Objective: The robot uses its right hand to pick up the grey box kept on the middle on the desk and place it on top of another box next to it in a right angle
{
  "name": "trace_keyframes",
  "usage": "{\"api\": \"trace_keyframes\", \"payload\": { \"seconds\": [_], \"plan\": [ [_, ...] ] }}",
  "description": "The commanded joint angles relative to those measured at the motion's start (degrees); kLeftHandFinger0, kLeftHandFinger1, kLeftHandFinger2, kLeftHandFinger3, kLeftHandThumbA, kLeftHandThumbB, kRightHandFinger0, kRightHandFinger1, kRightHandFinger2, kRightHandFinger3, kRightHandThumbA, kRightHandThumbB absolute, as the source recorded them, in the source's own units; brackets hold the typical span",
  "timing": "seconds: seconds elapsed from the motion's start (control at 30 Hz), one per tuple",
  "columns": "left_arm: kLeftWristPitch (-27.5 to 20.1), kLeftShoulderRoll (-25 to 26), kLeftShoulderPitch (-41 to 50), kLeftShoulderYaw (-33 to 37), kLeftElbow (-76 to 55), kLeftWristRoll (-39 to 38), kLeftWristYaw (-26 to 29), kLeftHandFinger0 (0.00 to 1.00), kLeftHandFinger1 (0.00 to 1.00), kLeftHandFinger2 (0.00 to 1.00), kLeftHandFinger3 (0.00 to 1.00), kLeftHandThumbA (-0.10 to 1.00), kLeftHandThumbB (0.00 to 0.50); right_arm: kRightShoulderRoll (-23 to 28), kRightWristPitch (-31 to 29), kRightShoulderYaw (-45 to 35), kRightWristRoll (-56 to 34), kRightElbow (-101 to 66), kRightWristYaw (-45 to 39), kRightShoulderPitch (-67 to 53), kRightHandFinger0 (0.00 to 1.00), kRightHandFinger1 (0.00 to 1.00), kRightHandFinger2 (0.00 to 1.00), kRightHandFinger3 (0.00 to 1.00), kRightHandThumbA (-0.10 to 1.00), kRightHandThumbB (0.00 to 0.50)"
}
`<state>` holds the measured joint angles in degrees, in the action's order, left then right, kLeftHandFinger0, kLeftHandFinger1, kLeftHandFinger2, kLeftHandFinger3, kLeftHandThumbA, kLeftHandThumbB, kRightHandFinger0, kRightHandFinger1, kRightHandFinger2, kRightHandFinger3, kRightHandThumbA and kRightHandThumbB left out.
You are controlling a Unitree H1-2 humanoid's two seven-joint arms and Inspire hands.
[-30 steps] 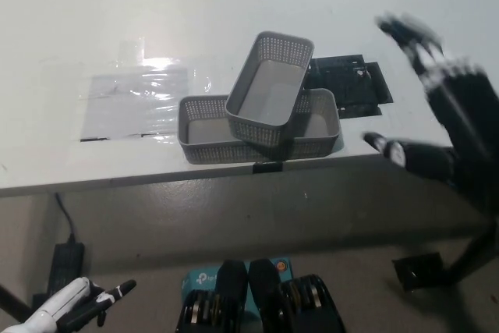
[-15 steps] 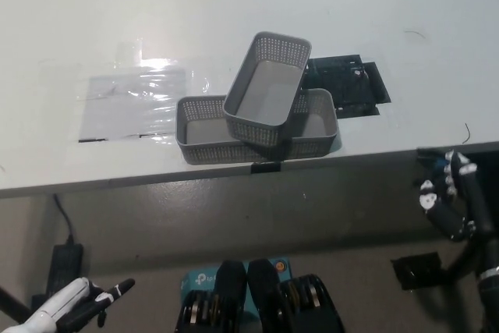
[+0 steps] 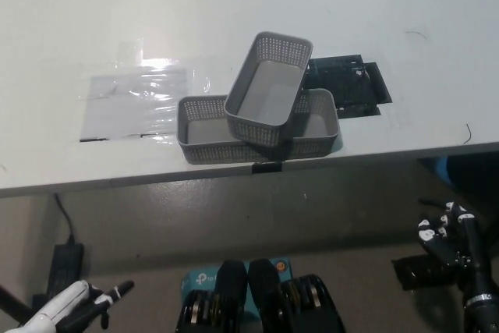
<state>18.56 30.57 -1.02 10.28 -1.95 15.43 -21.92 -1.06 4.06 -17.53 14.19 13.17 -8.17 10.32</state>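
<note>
I see the grey box (image 3: 269,87) resting on top of the second grey box (image 3: 204,132) near the front edge of the white counter (image 3: 234,5). It lies crosswise and tilted, its far end pointing toward one o'clock, and neither robot hand touches it. A black mat (image 3: 348,83) lies at three o'clock from the pair, a clear plastic sheet (image 3: 136,99) at nine o'clock. My right robot hand (image 3: 446,232) hangs below the counter edge at four o'clock, holding nothing; its fingers are partly curled. My left robot hand (image 3: 74,307) rests at seven o'clock, low down, fingers loosely extended and empty.
</note>
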Motion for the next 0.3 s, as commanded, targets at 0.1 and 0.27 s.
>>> {"api": "trace_keyframes", "payload": {
  "seconds": [0.1,0.27],
  "plan": [
    [-1.3,1.1,-0.3,-0.4,-1.3,0.6,0.4,0.0,0.0,0.03,0.18,0.94,0.228,3.4,6.5,4.6,-2.8,-0.1,-1.0,0.7,0.0,0.1,0.25,0.54,0.35,0.124],
    [-0.8,0.9,-0.3,-0.4,-1.6,0.5,0.3,0.0,0.0,0.02,0.17,0.93,0.213,5.0,6.5,7.4,-1.5,-0.8,-0.1,0.2,0.0,0.09,0.25,0.54,0.36,0.118]
  ]
}}
